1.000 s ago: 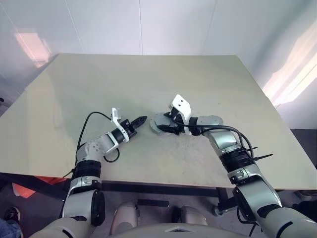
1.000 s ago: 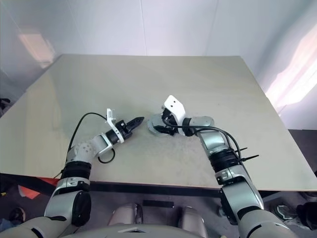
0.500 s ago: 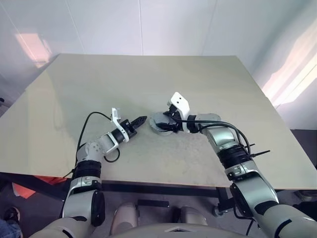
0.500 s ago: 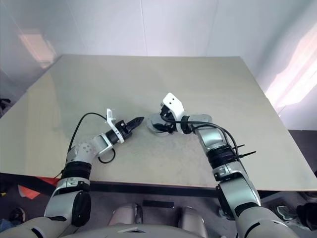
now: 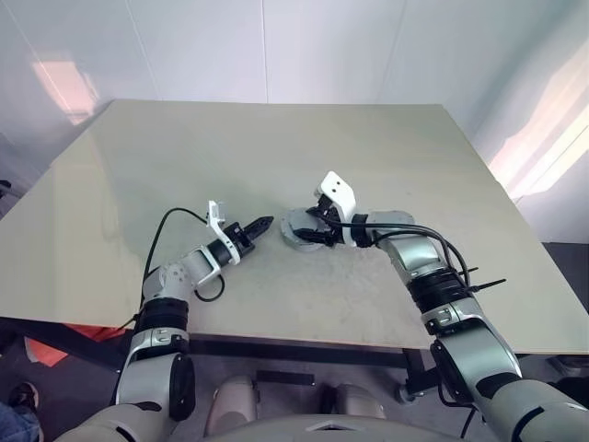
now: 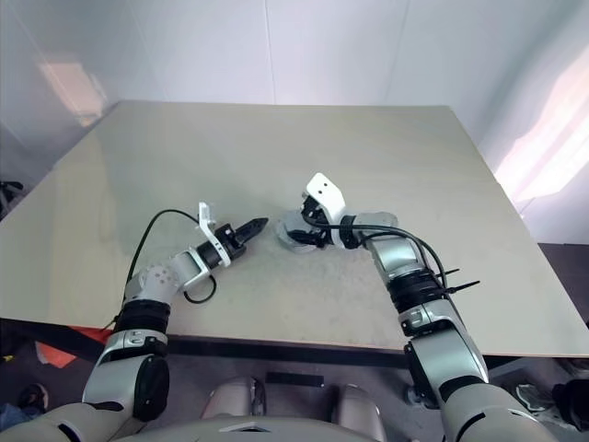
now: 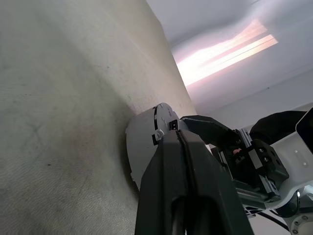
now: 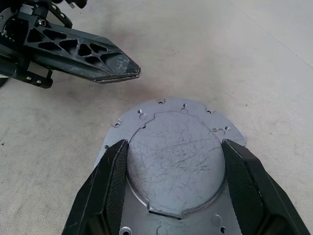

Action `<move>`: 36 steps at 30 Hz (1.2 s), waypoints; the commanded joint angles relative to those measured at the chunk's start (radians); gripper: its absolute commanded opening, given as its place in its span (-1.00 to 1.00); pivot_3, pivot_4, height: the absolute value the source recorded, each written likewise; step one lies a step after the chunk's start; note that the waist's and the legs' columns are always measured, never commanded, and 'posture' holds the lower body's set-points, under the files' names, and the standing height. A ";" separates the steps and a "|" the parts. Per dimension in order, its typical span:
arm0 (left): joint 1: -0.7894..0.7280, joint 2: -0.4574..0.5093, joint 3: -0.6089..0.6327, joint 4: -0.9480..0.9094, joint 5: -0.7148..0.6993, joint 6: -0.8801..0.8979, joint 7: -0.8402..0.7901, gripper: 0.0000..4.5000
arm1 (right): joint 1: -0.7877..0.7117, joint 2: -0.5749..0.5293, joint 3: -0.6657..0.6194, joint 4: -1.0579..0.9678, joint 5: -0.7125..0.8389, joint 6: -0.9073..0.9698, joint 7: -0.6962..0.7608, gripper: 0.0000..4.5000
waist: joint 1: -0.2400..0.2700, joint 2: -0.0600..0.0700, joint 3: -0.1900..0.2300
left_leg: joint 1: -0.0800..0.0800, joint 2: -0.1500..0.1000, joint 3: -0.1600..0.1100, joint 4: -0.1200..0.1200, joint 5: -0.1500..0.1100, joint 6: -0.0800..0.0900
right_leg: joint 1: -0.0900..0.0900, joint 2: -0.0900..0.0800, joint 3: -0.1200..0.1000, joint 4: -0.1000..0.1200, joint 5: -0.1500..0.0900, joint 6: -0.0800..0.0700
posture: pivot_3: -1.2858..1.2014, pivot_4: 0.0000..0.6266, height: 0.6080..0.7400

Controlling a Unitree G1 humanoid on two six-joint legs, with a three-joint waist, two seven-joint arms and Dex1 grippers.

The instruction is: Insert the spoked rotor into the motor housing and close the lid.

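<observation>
- Hovering at the left of the scene, the left gripper [image 5: 261,222] sits low over the worktop [image 5: 276,147] with its jaws clenched on nothing, its tip pointing toward the grey metal assembly and stopping just short of it.
- At the middle, that assembly [image 8: 173,161] lies flat on the worktop: a round, scratched grey disc seated on a wider grey plate with small screw holes around its edge. I take the disc for the lid, though no slots or ribs can be made out on it.
- Neither spokes nor copper windings can be made out, so whether the rotor is already seated beneath cannot be told.
- On the right, the right gripper [image 8: 175,188] reaches in from its side with jaws spread wide, one finger [image 8: 105,188] standing at each side of the round disc. Whether the fingers press the disc's edge or merely bracket it cannot be told.
- By my reading, the step in hand is the closing of the lid: seating or squaring the disc on its base.
- Next, the right jaws would need to open and clear the disc's rim, while the left tip stays still, off the plate.
</observation>
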 commanded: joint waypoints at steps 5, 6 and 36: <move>-0.005 0.003 -0.003 -0.014 -0.001 -0.010 -0.014 -1.00 | -0.022 -0.025 -0.010 0.015 -0.014 -0.027 -0.013 0.29 | 0.000 0.000 0.000 | 0.002 0.000 0.000 0.000 0.000 0.000 | 0.002 0.000 0.000 0.000 0.000 0.000 | 0.03 -1.00 1.00; -0.005 0.004 -0.004 -0.014 -0.001 -0.009 -0.014 -1.00 | -0.021 -0.028 -0.010 0.013 -0.013 -0.028 -0.010 0.29 | 0.000 0.000 0.000 | 0.002 0.000 0.000 0.000 0.000 0.000 | 0.002 0.000 0.000 0.000 0.000 0.000 | 0.03 -1.00 1.00; -0.006 0.002 -0.005 -0.011 0.009 -0.009 -0.013 -1.00 | -0.008 -0.004 0.025 0.033 -0.027 -0.040 -0.008 0.29 | -0.002 0.000 0.000 | 0.008 0.000 0.000 0.000 0.000 0.000 | 0.007 0.000 0.000 0.000 0.000 0.001 | 0.03 -1.00 1.00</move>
